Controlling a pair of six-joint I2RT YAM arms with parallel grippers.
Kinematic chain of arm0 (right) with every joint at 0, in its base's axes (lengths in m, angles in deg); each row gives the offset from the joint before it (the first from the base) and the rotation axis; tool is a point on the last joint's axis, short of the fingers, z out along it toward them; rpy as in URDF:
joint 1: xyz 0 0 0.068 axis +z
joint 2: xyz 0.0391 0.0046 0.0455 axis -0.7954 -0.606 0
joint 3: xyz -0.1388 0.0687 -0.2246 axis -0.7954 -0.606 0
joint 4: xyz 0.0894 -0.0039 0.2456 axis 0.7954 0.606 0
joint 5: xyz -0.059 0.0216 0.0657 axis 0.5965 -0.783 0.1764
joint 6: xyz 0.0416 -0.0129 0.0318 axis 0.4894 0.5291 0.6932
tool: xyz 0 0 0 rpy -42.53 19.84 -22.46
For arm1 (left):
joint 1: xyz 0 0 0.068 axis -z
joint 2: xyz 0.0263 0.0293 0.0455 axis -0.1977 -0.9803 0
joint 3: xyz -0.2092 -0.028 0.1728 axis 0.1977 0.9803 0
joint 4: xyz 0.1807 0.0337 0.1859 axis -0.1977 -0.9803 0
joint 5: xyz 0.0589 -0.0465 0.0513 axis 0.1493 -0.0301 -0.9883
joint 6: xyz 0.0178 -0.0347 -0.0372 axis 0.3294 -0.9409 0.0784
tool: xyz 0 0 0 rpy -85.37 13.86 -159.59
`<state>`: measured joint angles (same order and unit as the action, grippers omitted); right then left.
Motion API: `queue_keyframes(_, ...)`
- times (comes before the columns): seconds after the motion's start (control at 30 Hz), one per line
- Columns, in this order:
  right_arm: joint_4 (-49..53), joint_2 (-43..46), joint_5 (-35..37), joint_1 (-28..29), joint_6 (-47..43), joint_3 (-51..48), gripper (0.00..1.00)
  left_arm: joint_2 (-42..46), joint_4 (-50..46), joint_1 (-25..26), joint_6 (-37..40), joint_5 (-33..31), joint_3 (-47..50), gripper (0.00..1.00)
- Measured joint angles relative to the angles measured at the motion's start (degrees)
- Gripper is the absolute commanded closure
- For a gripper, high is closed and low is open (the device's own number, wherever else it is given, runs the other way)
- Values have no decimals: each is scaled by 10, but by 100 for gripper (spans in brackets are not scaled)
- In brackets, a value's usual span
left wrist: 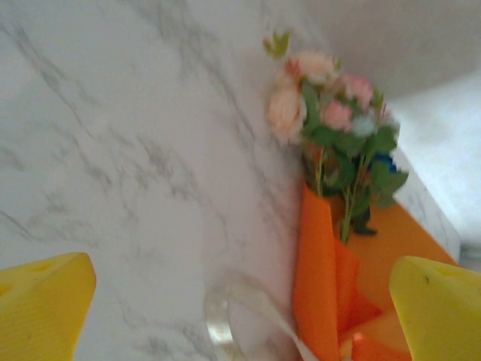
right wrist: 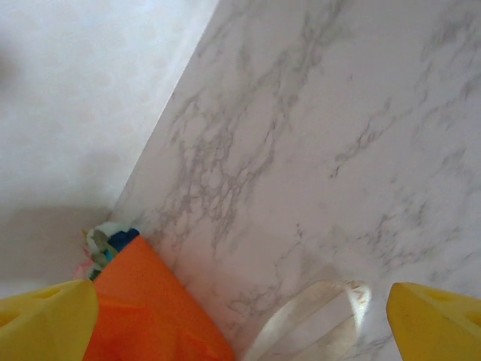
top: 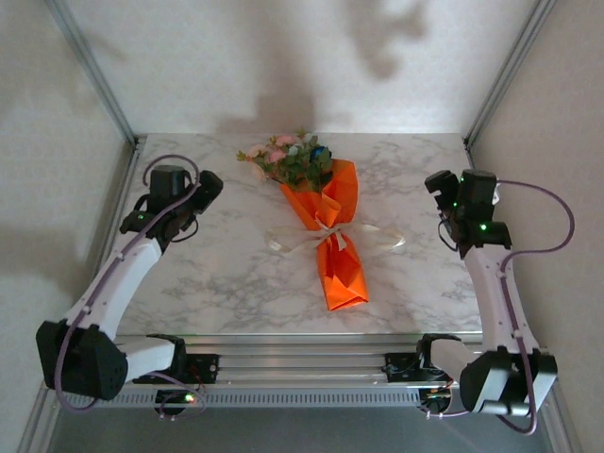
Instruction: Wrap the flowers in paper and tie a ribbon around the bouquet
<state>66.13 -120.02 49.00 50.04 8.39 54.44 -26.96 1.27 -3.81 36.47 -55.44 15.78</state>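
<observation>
lying mid-table in the top view, the bouquet [top: 326, 222] sat wrapped in orange paper [top: 344, 274] with the ribbon [top: 330, 236] tied round it; left gripper [top: 208, 186] and right gripper [top: 437, 181] hung well apart from it. left wrist: jaws wide, empty, flowers [left wrist: 338, 128] far right. right wrist: jaws wide, empty, ribbon loop near. the work looked finished; any retreat was best lifted clear of the loops.

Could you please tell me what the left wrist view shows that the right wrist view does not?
Left wrist: the flowers in full, with pink and cream blooms, leaves, and stems entering the paper. Right wrist: the paper's plain side hiding all but a few bloom tips. Both: orange paper, a ribbon loop on the marble table, the table's edge, and yellow fingers spread wide, the left claw and right claw each open and empty.
</observation>
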Motion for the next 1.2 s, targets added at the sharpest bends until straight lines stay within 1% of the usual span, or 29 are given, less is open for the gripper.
queue_keyframes(0.07,19,19,19,0,-39,-3,1,26,1,7,7,-78,7,0)
queue_keyframes(0.1,21,32,32,0,-63,-15,1,43,3,14,10,-132,20,0)
queue_keyframes(0.17,-6,67,52,0,-115,-69,1,82,16,24,33,-233,64,0)
queue_keyframes(0.23,-60,116,72,2,-170,-165,1,129,75,26,110,-309,149,0)
queue_keyframes(0.3,-112,150,89,5,-214,-257,1,166,147,25,188,-355,249,0)
queue_keyframes(0.33,-135,158,96,6,-235,-300,1,177,176,22,223,-368,294,0)
queue_keyframes(0.43,-192,145,101,11,-282,-376,1,181,257,-2,298,-367,391,0)
queue_keyframes(0.5,-242,121,99,15,-305,-395,1,172,307,-18,323,-356,423,0)
queue_keyframes(0.57,-313,87,95,19,-327,-409,1,143,374,-35,339,-334,441,0)
queue_keyframes(0.7,-459,-17,75,25,-361,-418,1,41,520,-71,350,-276,453,0)
queue_keyframes(0.8,-544,-85,60,34,-389,-417,1,-34,617,-98,350,-236,453,0)
queue_keyframes(0.9,-614,-139,45,37,-417,-412,1,-98,693,-118,351,-196,442,0)
queue_keyframes(1.0,-666,-187,28,38,-438,-397,1,-154,746,-130,360,-160,413,0)
queue_keyframes(1.07,-717,-216,19,41,-449,-397,1,-169,770,-134,367,-137,402,0)
queue_keyframes(1.13,-781,-245,14,45,-456,-410,1,-168,823,-132,377,-119,417,0)
queue_keyframes(1.2,-825,-258,11,49,-460,-436,1,-168,947,-122,388,-110,489,0)
